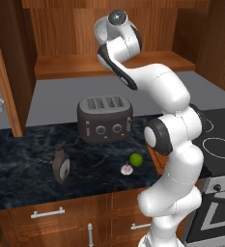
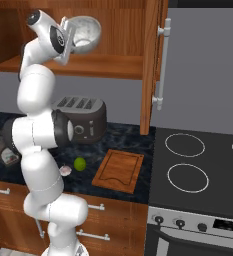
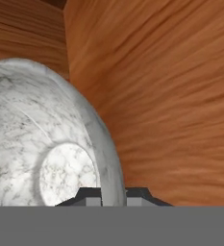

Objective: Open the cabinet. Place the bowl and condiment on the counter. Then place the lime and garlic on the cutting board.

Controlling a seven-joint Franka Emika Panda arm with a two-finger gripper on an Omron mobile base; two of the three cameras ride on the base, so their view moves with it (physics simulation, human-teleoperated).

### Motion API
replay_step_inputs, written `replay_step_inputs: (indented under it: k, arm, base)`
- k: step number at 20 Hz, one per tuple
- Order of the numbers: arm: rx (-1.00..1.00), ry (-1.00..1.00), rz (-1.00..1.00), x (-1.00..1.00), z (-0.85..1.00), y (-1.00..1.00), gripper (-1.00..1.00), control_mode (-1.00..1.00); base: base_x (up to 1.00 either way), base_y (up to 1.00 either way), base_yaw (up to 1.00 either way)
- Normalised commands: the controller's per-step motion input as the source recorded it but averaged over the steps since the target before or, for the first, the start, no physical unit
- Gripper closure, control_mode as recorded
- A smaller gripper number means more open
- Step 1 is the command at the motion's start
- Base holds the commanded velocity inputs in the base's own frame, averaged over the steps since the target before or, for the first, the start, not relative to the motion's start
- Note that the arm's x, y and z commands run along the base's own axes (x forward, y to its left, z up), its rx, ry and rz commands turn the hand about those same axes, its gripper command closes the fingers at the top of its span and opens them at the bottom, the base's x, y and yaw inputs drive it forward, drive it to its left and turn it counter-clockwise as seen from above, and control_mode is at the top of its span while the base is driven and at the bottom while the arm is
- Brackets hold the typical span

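**Up inside the open cabinet, the hand grips the bowl's rim**

High in the open cabinet (image 2: 153, 60), the white arm reaches up to the shelf; its hand (image 3: 113, 194) is closed on the rim of the bowl (image 3: 41, 139), one dark fingertip on each side of the bowl's wall in the hand view; the bowl is whitish-grey marbled stone, seen there tipped so that its inside and flat bottom face the camera, with reddish-brown wood behind it; in the right base view the bowl (image 2: 85, 32) sits tilted just above the cabinet shelf, its open side turned toward the hand.

Below, on the dark marbled counter (image 1: 22, 159), a dark toaster (image 1: 105, 119) stands near the back; the condiment (image 1: 61, 165), a small brown bottle with a light label, stands upright toward the counter's front left; the green lime (image 1: 136, 159) and the pale garlic (image 1: 127, 169) lie just beside each other, near the front edge and well apart from the bottle; in the right base view the cutting board (image 2: 119, 170) lies flat on the counter between the lime (image 2: 79, 163) and the black stovetop (image 2: 198, 170), bare on top; the cabinet door (image 2: 155, 65) stands open with its long silver handle (image 2: 164, 62) vertical.
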Motion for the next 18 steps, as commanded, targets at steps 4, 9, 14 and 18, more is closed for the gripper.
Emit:
replay_step_inputs:
  k: [4,9,14,18]
  arm:
    - [-0.01,0.0,0.0,-0.19,0.13,0.18,1.0,-1.0]
    - [0.0,0.0,0.0,-0.38,0.06,0.17,1.0,-1.0]
    - [0.0,0.0,0.0,-0.57,0.0,0.15,1.0,-1.0]
    - [0.0,0.0,-0.01,-0.66,0.0,0.13,1.0,-1.0]
  base:
    - [0.0,0.0,0.0]
    - [0.0,0.0,0.0]
    - [0.0,0.0,0.0]
    - [0.0,0.0,0.0]
